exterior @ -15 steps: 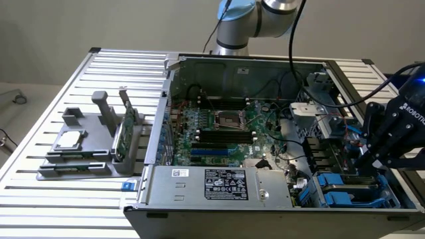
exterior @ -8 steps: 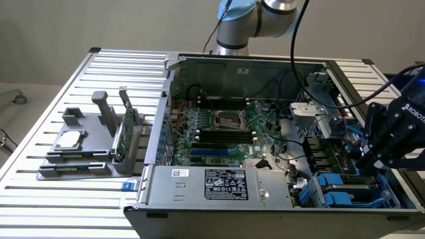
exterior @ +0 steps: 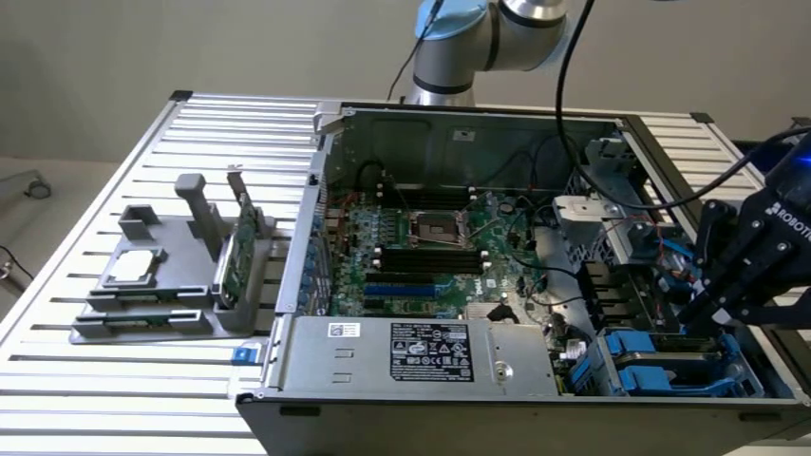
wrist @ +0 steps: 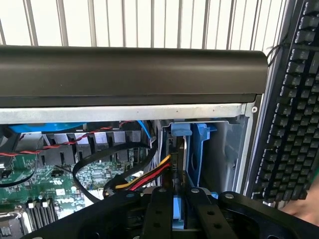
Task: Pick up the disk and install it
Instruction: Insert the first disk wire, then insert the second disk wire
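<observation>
The disk point(wrist: 192, 149) stands on edge in the drive bay at a corner of the open computer case, with its blue carrier and dark metal edge showing in the wrist view. My gripper point(wrist: 179, 201) is right over it, and the black fingers point(wrist: 158, 211) are shut on the carrier's blue edge. In the exterior view the black gripper point(exterior: 700, 318) reaches down into the bay at the case's front corner, on the exterior view's right, and covers most of the disk.
Red, yellow and black cables point(wrist: 144, 177) run beside the bay. Other blue carriers point(exterior: 647, 366) sit in the bay. The motherboard point(exterior: 419, 247) and power supply point(exterior: 419, 347) lie inside the case. A grey holder point(exterior: 152, 285) with a silver chip and green card stands on the slatted table. A keyboard point(wrist: 294, 99) lies beyond the case wall.
</observation>
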Controlling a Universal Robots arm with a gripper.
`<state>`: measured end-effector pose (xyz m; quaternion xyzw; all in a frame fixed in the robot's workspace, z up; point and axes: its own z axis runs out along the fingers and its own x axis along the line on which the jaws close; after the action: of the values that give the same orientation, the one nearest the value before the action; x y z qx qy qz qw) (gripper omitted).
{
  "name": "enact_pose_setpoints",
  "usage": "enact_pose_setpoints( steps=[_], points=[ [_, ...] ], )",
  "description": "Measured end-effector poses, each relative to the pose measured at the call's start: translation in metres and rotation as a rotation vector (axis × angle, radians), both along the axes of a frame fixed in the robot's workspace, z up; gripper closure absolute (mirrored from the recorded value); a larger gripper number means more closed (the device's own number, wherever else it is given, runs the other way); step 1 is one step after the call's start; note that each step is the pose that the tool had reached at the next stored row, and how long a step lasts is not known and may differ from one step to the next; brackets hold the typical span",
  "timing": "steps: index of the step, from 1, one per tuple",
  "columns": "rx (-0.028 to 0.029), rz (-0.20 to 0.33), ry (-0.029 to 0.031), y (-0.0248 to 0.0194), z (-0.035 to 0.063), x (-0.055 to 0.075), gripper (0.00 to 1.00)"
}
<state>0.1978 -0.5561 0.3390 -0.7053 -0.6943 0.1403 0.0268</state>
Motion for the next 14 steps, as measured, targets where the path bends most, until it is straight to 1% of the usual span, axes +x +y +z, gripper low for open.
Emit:
enact_pose_setpoints(
  steps=[7, 14],
  points=[
    [-0.0001, -0.004, 0.0119, 0.0000, -0.0018, 0.0014, 0.84],
    [0.0000, -0.006, 0.0178, 0.0000, -0.0028, 0.0035, 0.84]
  ],
)
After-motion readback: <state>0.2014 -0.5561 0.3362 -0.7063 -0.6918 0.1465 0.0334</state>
